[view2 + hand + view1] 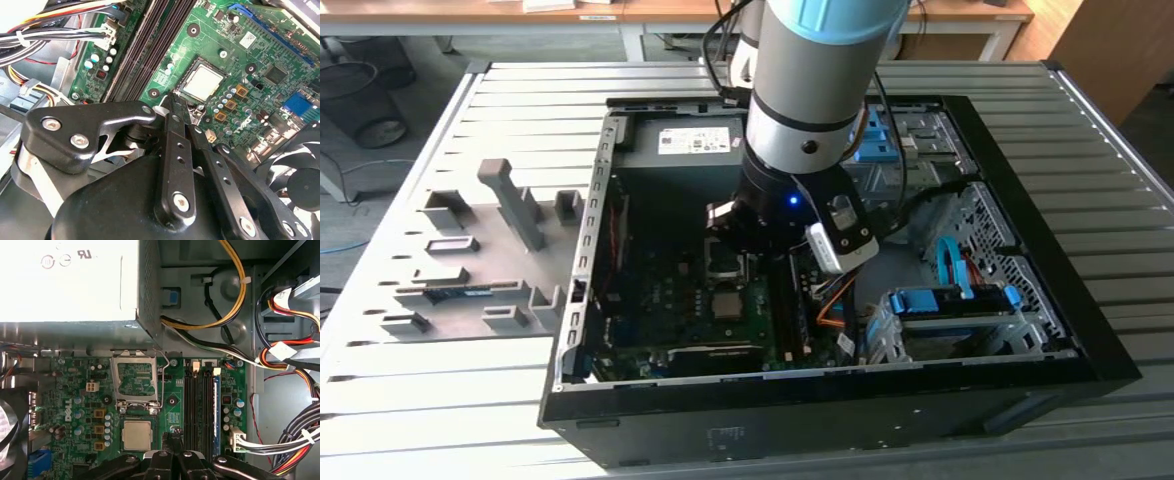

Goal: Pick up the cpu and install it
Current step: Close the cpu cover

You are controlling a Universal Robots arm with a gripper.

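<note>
Inside the case (854, 405), the cpu (137, 435) lies in its socket (137, 412); gripper (172, 440) seemingly clenched, empty.

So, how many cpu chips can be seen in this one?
1: the cpu sits in the motherboard socket, beside the flipped-open socket cover. The arm may hide others in the exterior view.

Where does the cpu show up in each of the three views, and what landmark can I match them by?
Exterior view: cpu mid-case, on the green board.
Second wrist view: cpu in its socket, just beyond the gripper.
First wrist view: cpu next to the open socket lid.
Shared landmark: the black memory slots run alongside it.
</note>
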